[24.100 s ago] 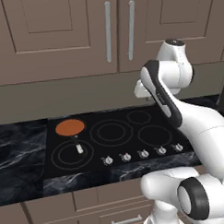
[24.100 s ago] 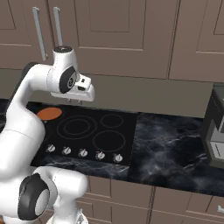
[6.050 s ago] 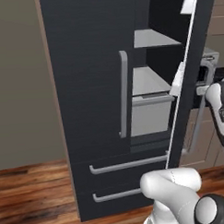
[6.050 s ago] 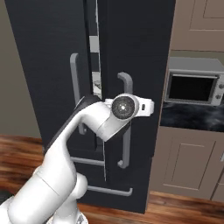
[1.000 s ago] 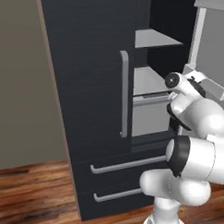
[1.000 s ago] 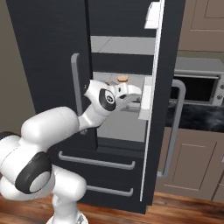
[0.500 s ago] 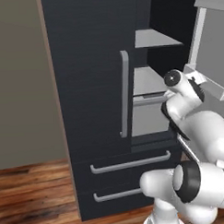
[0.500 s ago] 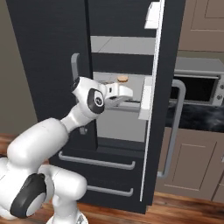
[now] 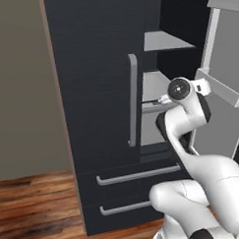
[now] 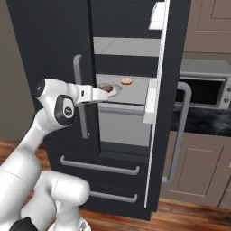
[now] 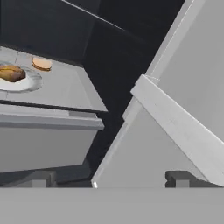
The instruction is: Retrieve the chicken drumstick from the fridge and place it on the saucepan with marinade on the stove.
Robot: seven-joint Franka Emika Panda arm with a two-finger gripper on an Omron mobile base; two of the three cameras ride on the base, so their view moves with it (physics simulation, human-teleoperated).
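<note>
Swung leftward since before, arm (image 10: 67, 106) faces chicken drumstick (image 11: 12, 73) in fridge (image 10: 131, 54).

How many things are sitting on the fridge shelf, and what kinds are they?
Chicken drumstick: 1
Round tan bun: 1
White plate under the drumstick: 1
Total: 3
</note>
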